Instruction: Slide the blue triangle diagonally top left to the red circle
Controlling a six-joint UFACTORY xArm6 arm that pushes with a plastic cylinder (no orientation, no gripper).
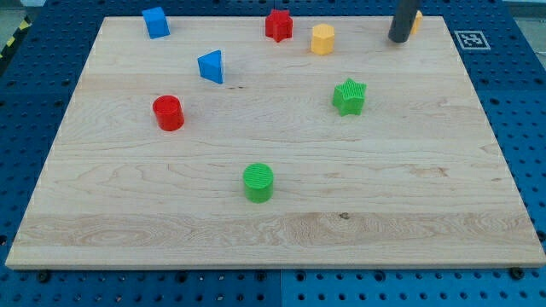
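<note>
The blue triangle (212,66) stands in the upper left part of the wooden board (273,230). The red circle (169,112) lies below it and to its left, a short gap apart. My tip (397,39) is at the view's top right, far to the right of both blocks, just in front of a yellow block (415,20) that the rod partly hides.
A blue cube (156,22) sits at the top left. A red star (278,25) and a yellow hexagon (322,39) are at the top middle. A green star (349,96) is right of centre, a green circle (258,182) lower centre.
</note>
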